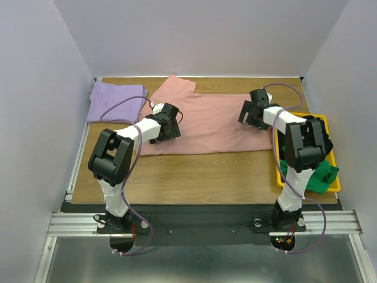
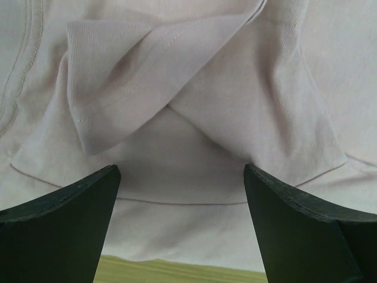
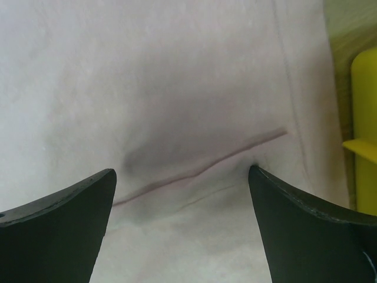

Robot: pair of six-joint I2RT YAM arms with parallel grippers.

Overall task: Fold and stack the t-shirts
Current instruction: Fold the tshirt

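A dusty pink t-shirt [image 1: 212, 124] lies spread flat across the middle of the table. My left gripper [image 1: 169, 125] hovers low over its left end, open. In the left wrist view the left gripper [image 2: 179, 177] straddles a folded-over sleeve [image 2: 135, 82] and holds nothing. My right gripper [image 1: 250, 113] sits over the shirt's right end, also open. In the right wrist view the right gripper [image 3: 181, 177] spans a long crease [image 3: 200, 171], and its right fingertip [image 3: 265, 188] presses into the cloth. A folded lavender t-shirt [image 1: 115, 101] lies at the back left.
A yellow bin [image 1: 337, 168] stands at the right table edge behind the right arm, holding a black shirt [image 1: 307, 137] and a green shirt [image 1: 318, 177]. Its yellow wall [image 3: 365, 130] shows close to the right gripper. Bare wood [image 1: 200, 177] runs along the near side.
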